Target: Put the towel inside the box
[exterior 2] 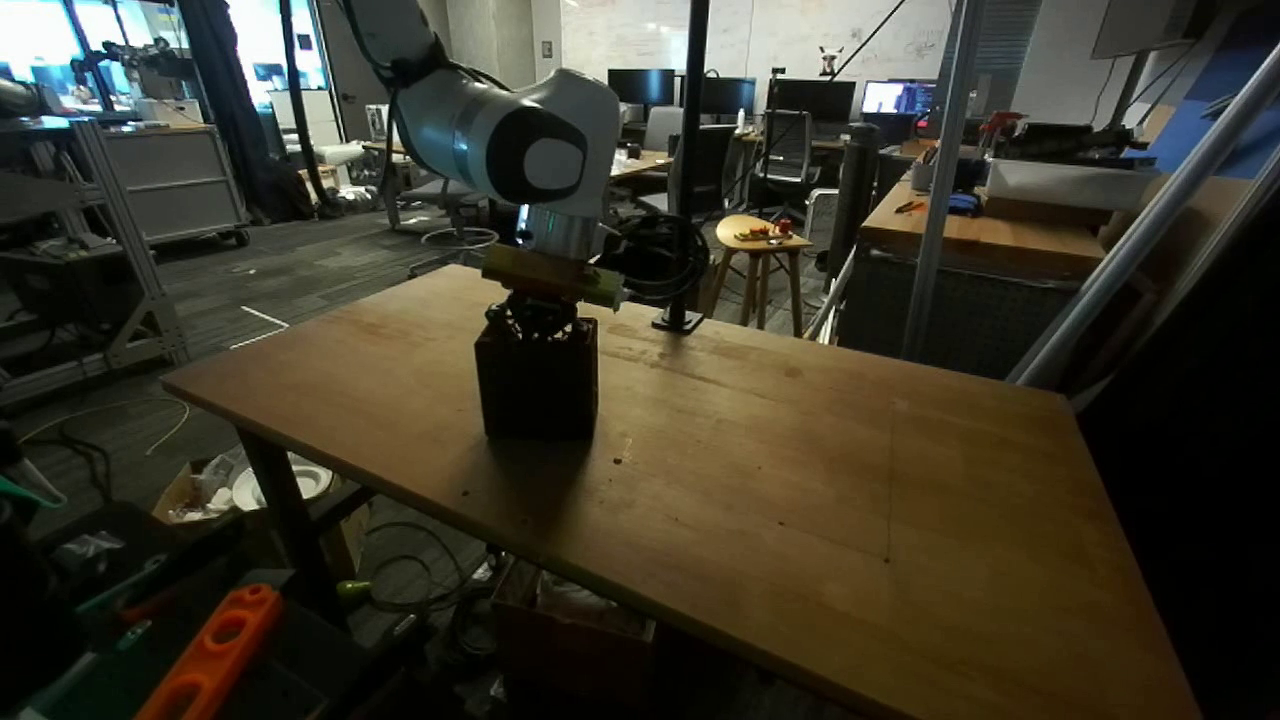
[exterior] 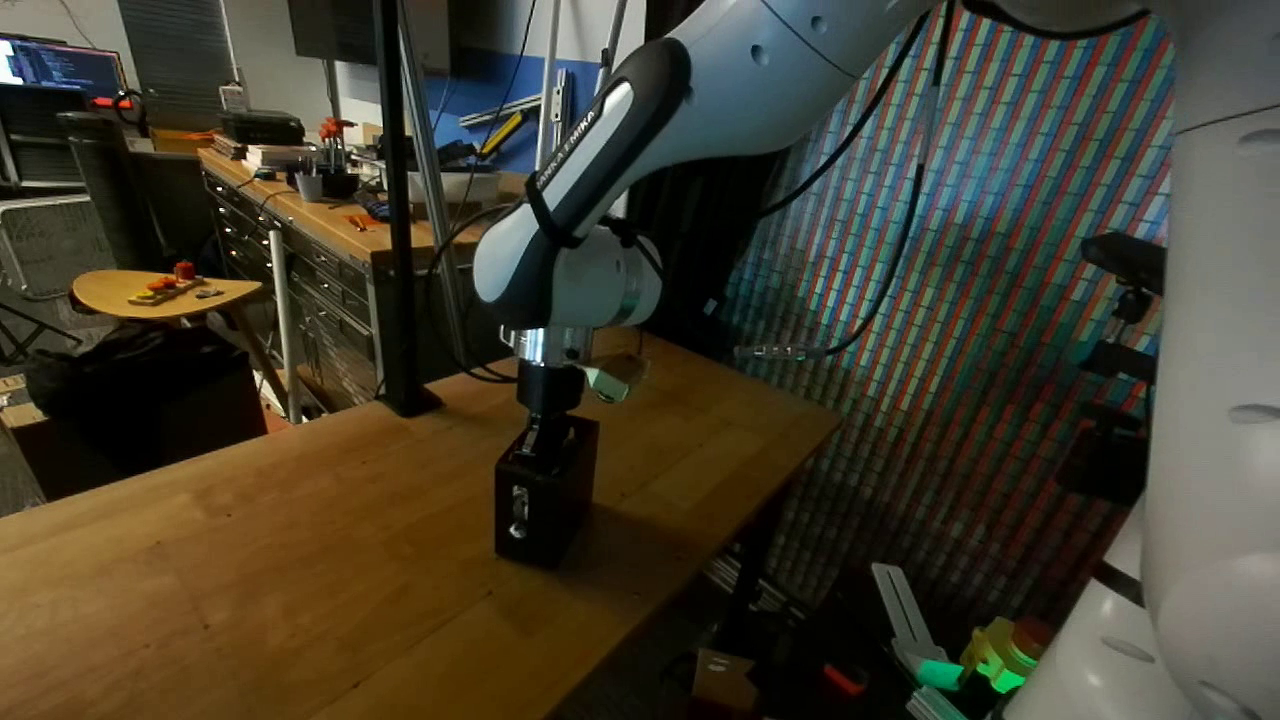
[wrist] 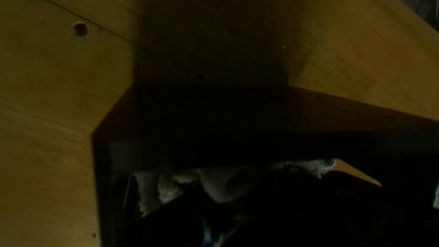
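Place: robotics lab with office area | over tabletop (exterior 2: 800, 480): robot arm (exterior 2: 470, 130) | beyond tabletop: monitors (exterior 2: 640, 86), office chairs (exterior 2: 791, 138), whiteboard (exterior 2: 625, 30), drawer cabinet (exterior: 335, 300)

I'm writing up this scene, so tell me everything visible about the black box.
The black box is rigid-looking, with an open top and, in an exterior view, an upright slot in one side. It stands upright on the wooden table. The pale towel shows inside; the pincer reaches in from above, wall contact unclear.
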Available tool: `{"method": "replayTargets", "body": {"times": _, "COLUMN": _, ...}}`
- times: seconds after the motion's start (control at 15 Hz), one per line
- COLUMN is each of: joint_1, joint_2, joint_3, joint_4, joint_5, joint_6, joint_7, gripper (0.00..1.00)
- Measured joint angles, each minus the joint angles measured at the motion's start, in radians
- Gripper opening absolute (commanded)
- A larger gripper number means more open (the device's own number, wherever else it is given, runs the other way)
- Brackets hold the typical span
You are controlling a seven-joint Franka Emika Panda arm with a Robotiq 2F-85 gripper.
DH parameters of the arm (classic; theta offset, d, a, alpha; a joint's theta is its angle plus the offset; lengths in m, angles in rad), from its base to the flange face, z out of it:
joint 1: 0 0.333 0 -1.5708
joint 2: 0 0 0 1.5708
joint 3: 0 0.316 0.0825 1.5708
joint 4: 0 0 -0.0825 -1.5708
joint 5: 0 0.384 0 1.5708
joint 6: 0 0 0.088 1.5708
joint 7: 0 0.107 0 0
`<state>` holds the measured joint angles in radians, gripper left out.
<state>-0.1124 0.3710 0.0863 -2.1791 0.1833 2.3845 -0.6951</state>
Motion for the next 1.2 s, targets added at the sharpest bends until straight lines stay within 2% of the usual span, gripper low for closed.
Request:
{"method": "replayTargets", "body": {"times": 0.67, "joint_1": -0.062, "joint_2": 0.046, "joint_3": 0.052, "joint_4": -0.002, "joint_5": 0.163, "joint_6": 0.04, "joint_7": -0.097, "gripper": 0.0}}
{"method": "replayTargets", "body": {"times": 1.2, "joint_1": -0.056, "joint_2": 0.002, "joint_3": 0.051, "joint_4": -0.005, "joint_5": 0.16, "joint_6": 0.04, "joint_7": -0.078, "gripper": 0.0}}
